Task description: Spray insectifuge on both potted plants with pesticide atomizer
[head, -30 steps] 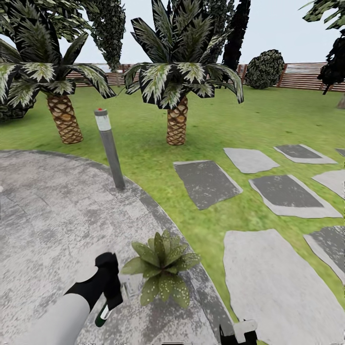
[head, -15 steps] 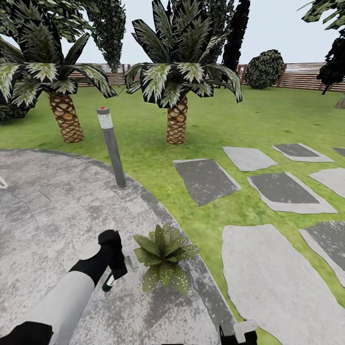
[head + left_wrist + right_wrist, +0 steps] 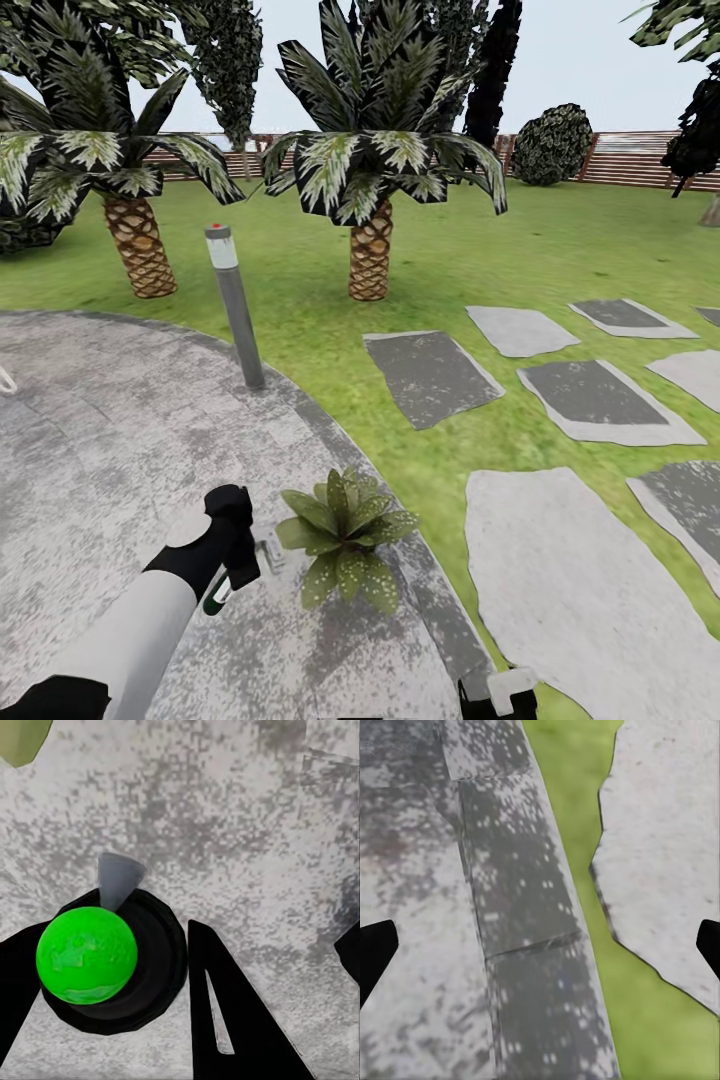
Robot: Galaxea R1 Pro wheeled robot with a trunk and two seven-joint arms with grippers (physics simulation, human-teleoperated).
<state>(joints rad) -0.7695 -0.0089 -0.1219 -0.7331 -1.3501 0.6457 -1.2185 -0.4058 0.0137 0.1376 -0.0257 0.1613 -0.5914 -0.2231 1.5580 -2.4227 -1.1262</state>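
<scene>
One potted plant (image 3: pixel 342 545), one pesticide atomizer (image 3: pixel 218 594) — left claw (image 3: pixel 243 570) gripping.

Even, flat daylight with no cast shadows or glare; textures look coarse and pixelated, worst in both wrist views.

Our left arm (image 3: pixel 130 640) has a smooth pale-grey forearm ending in a black wrist and a blocky black left gripper (image 3: pixel 238 560). Its fingers (image 3: pixel 225 1012) are flat black wedges. Our right gripper (image 3: pixel 497 693) is black with a white block.
</scene>
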